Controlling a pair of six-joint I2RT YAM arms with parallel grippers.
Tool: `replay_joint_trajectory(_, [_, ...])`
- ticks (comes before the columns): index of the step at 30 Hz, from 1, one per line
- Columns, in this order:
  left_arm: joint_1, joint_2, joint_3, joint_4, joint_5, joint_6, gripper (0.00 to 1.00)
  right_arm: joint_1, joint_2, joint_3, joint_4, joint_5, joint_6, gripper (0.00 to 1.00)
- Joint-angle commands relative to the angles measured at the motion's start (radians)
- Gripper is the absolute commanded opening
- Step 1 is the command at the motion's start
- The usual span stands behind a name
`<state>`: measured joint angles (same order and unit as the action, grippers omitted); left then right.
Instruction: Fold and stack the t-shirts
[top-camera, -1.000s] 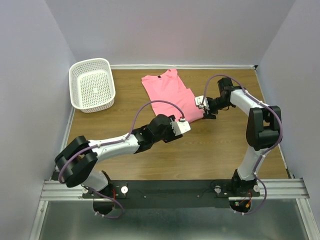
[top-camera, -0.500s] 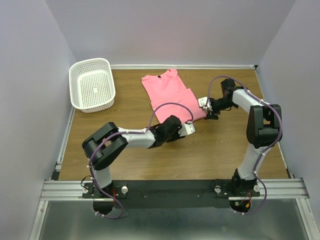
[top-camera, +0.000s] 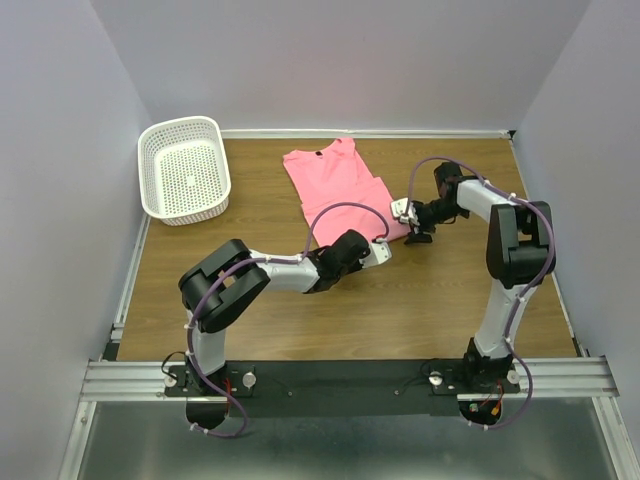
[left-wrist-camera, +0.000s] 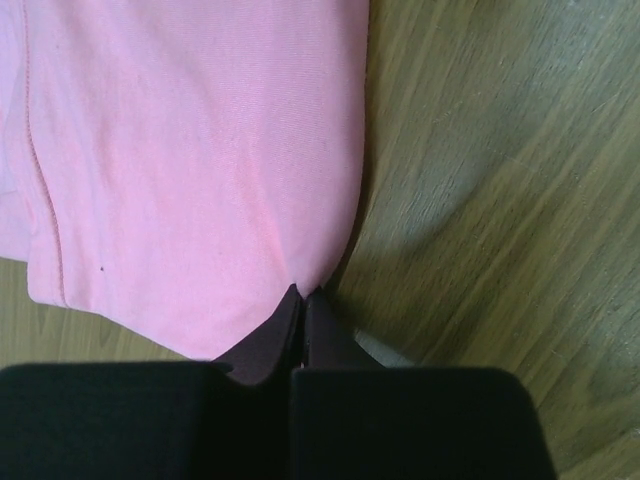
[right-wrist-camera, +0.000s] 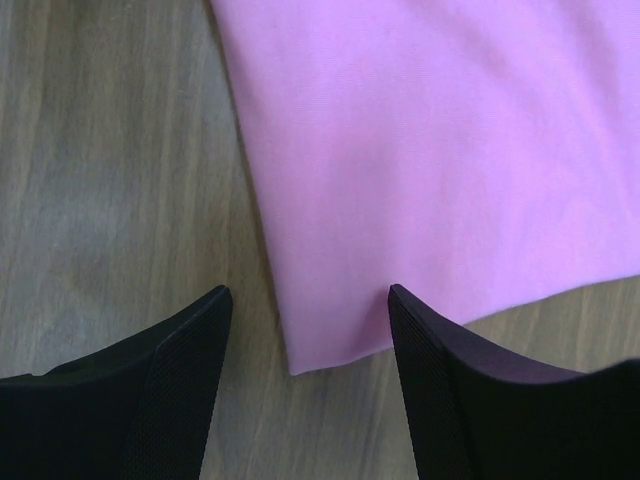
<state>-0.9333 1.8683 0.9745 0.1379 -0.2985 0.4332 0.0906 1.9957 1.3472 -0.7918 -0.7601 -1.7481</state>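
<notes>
One salmon-pink t-shirt lies folded lengthwise on the wooden table, neck toward the back wall. My left gripper sits at its near edge. In the left wrist view the left gripper is shut, its tips pinching a puckered bit of the t-shirt at a hem corner. My right gripper is at the shirt's near right corner. The right wrist view shows the right gripper open, its fingers straddling a corner of the t-shirt that lies flat on the wood.
A white perforated basket stands at the back left of the table. Walls close in the table at the back and both sides. The two wrists are close together at the shirt's near end.
My left arm has reached further toward the shirt's near edge, and its jaws have closed on the hem corner. The right gripper has lowered slightly and stayed open.
</notes>
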Motion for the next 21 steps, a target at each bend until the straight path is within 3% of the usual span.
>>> replay_joint_trajectory(1, [0.001, 0.008, -0.013, -0.027, 0.015, -0.024, 0.00, 0.026, 0.028, -0.002, 0.107, 0.056, 0.070, 0.70])
replay_joint_trajectory(3, [-0.001, -0.012, -0.017, -0.026, 0.045, -0.014, 0.00, 0.035, 0.052, 0.015, 0.149, 0.064, 0.125, 0.66])
replay_joint_trajectory(6, [-0.002, -0.046, -0.028, -0.037, 0.074, -0.014, 0.00, 0.046, 0.061, 0.030, 0.146, 0.079, 0.153, 0.34])
replay_joint_trajectory(7, [-0.004, -0.052, -0.028, -0.058, 0.102, -0.017, 0.00, 0.047, 0.051, 0.017, 0.144, 0.090, 0.148, 0.19])
replay_joint_trajectory(10, [-0.028, -0.084, -0.040, -0.084, 0.142, -0.047, 0.00, 0.043, -0.035, -0.086, 0.102, 0.140, 0.078, 0.03])
replay_joint_trajectory(21, [-0.274, -0.176, 0.007, -0.250, 0.264, -0.209, 0.00, -0.057, -0.402, -0.388, -0.291, 0.246, -0.063, 0.01])
